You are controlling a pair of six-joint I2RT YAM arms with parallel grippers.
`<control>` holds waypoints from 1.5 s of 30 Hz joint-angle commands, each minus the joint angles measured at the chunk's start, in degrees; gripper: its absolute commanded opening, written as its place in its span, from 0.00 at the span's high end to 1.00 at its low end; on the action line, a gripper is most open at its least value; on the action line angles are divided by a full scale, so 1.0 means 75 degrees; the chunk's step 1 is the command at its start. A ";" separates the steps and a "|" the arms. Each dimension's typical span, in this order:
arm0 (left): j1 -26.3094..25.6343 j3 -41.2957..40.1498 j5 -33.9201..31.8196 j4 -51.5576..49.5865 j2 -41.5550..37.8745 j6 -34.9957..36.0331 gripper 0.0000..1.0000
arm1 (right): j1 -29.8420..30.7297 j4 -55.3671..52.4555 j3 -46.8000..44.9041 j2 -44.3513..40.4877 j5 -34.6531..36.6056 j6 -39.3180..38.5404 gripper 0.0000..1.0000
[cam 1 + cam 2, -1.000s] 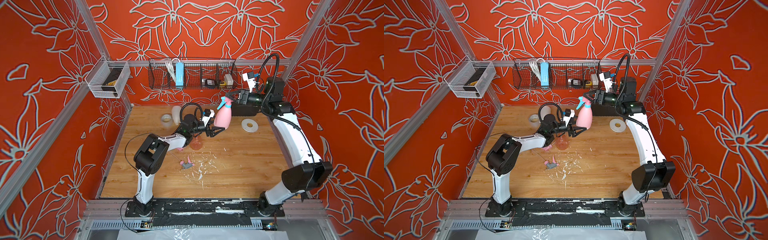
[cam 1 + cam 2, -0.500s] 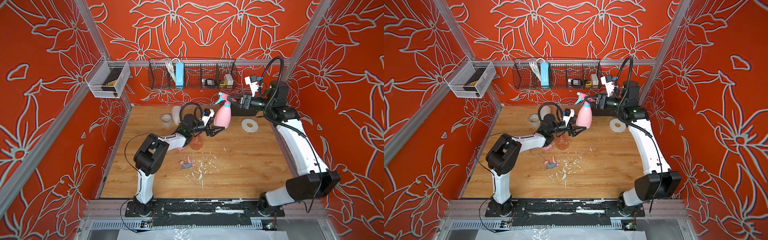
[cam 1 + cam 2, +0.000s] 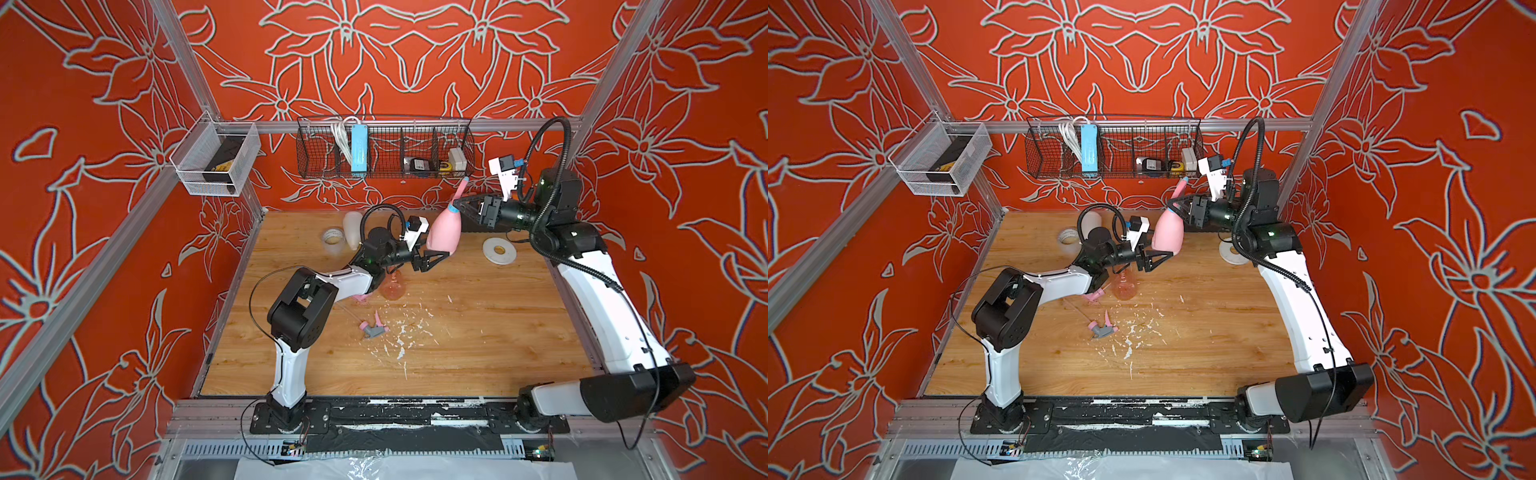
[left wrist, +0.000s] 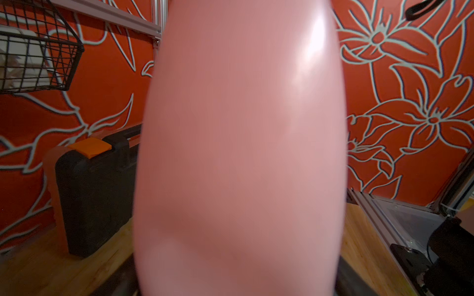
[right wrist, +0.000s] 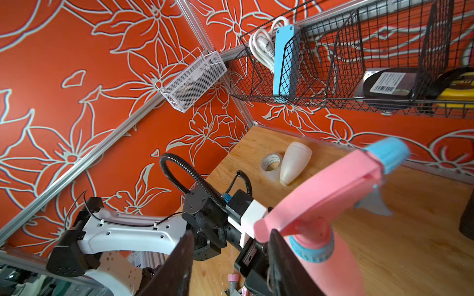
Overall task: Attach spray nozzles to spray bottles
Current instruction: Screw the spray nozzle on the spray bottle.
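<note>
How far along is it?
None looks finished. In hand: left gripper holds the pink bottle, blue nozzle sits on its neck, right gripper at the collar. Left: white bottle, orange bottle, grey nozzle and pink nozzle, unjoined.

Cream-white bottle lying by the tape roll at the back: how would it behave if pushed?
Lying on its side, the cream-white bottle would probably roll, curving because its body tapers. The tape roll beside it would likely stop rolling that way. It looks like thin plastic with no nozzle fitted, so probably light and easily knocked away.
</note>
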 commanded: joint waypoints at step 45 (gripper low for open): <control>0.0271 0.0119 0.0895 0.0281 -0.0176 -0.0246 0.62 | -0.0270 -0.0081 0.1004 0.0952 -0.0356 -0.0114 0.21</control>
